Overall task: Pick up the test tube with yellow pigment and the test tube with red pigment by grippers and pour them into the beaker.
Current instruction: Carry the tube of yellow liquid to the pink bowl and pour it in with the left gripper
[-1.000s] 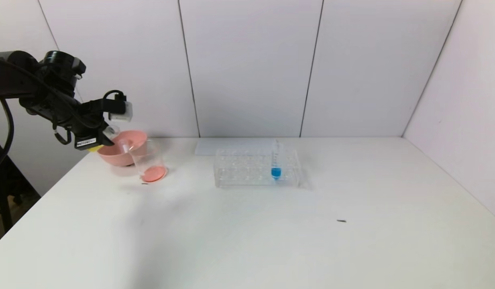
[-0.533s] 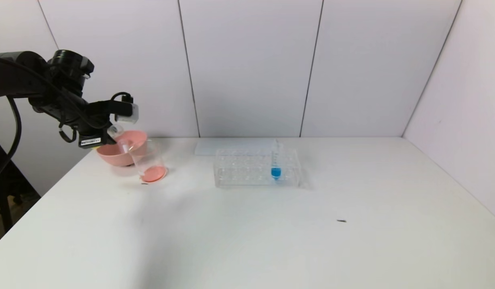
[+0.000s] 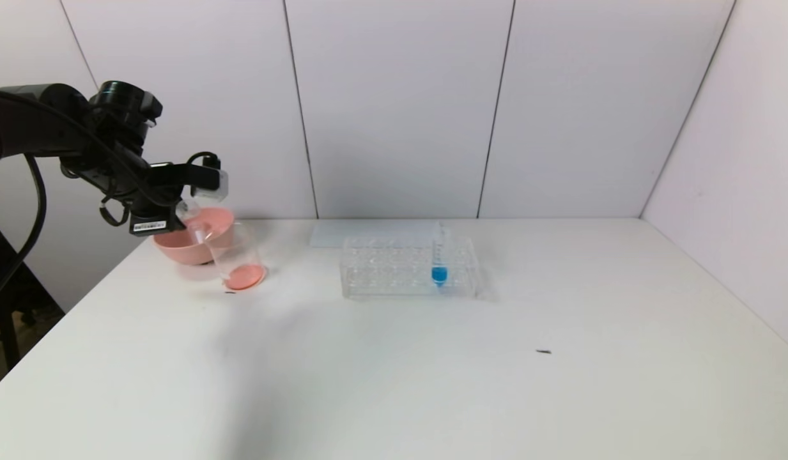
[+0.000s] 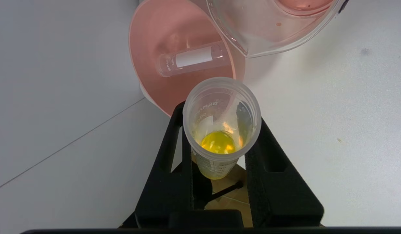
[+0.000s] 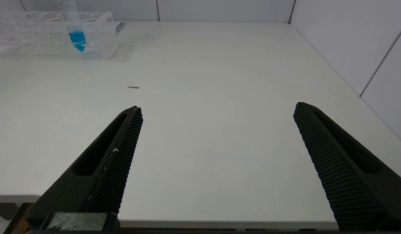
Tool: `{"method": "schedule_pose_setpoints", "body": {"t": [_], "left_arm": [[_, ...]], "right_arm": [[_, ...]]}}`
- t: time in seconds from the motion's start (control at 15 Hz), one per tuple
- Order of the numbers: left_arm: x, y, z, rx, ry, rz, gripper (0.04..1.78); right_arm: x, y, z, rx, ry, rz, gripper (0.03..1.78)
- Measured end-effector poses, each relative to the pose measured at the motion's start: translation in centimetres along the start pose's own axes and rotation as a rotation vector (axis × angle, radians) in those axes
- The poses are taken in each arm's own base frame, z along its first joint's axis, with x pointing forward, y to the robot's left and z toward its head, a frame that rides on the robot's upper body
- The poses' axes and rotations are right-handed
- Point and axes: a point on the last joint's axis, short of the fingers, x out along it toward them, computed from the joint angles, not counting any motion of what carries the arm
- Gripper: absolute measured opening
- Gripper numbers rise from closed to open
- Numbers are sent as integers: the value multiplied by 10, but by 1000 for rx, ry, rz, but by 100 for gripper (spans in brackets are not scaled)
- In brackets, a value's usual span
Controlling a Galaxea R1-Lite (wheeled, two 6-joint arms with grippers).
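Slim clear test tube with yellow pigment [image 4: 221, 130], clamped between black left gripper [image 4: 220, 152] fingers at far left, mouth tipped near small clear beaker [image 3: 237, 255] holding red liquid. Behind: pink bowl [image 3: 170, 246] containing emptied tube [image 4: 190, 60]. Risk: yellow missing beaker rim, spilling into bowl. Right gripper [image 5: 216, 162] spread wide, idle.

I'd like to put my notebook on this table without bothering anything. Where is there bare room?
The near half of the table in front of the tube rack is bare, and so is the right side beyond it. The far left corner is crowded: pink bowl, beaker, and the left gripper holding the yellow test tube.
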Motion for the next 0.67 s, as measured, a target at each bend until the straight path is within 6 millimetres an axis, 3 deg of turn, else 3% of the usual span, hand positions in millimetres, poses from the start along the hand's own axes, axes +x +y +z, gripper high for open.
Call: {"method": "schedule_pose_setpoints", "body": {"t": [0.67], "left_arm": [[1, 1, 8, 47, 29, 27, 47]], "right_arm": [[0, 0, 0, 0, 0, 0, 170]]}}
